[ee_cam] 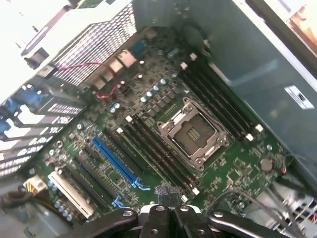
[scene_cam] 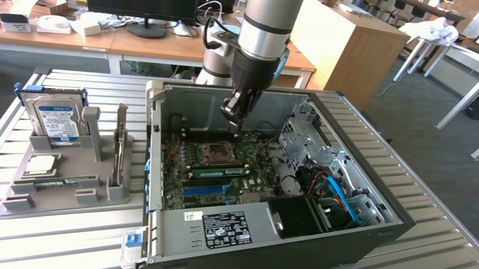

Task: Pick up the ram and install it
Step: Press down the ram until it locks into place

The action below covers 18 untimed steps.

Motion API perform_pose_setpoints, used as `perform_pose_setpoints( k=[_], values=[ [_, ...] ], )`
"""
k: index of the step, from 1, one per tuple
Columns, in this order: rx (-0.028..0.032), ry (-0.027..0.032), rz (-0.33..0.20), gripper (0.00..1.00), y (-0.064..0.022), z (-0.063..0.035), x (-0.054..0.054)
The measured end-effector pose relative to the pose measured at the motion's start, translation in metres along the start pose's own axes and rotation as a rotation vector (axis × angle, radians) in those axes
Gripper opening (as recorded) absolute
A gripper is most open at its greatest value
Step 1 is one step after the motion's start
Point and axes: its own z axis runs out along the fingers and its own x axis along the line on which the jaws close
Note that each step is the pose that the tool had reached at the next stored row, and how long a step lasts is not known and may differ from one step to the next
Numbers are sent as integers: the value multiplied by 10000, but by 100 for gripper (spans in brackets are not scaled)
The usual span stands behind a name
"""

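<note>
My gripper (scene_cam: pixel 236 129) hangs shut and empty inside the open computer case (scene_cam: pixel 389 196), well above the motherboard (scene_cam: pixel 194 193) and near the bare processor socket (scene_cam: pixel 217 150). A ram (scene_cam: pixel 217 171), a long green stick with black chips, stands in a slot just in front of that socket. Another green ram stick (scene_cam: pixel 56 180) lies flat in the grey holder (scene_cam: pixel 60 199) on the exterior view's left. In the wrist view the shut gripper (ee_cam: pixel 166 197) is over the motherboard (ee_cam: pixel 233 168), near the black memory slots (ee_cam: pixel 158 148) and the socket (ee_cam: pixel 190 131).
The grey holder also carries a silver hard drive (scene_cam: pixel 51 120) with a blue-and-white label, a square silver processor chip (scene_cam: pixel 41 163) and an upright card (scene_cam: pixel 120 145). Drive cages and blue cables (scene_cam: pixel 337 193) crowd the case's right. The power supply (scene_cam: pixel 224 227) lines the front.
</note>
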Motion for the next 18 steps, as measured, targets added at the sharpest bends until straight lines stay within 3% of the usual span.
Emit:
perform_pose_setpoints(
  k=[18],
  values=[
    [74,-108,3084,10,0,14,0]
  ],
)
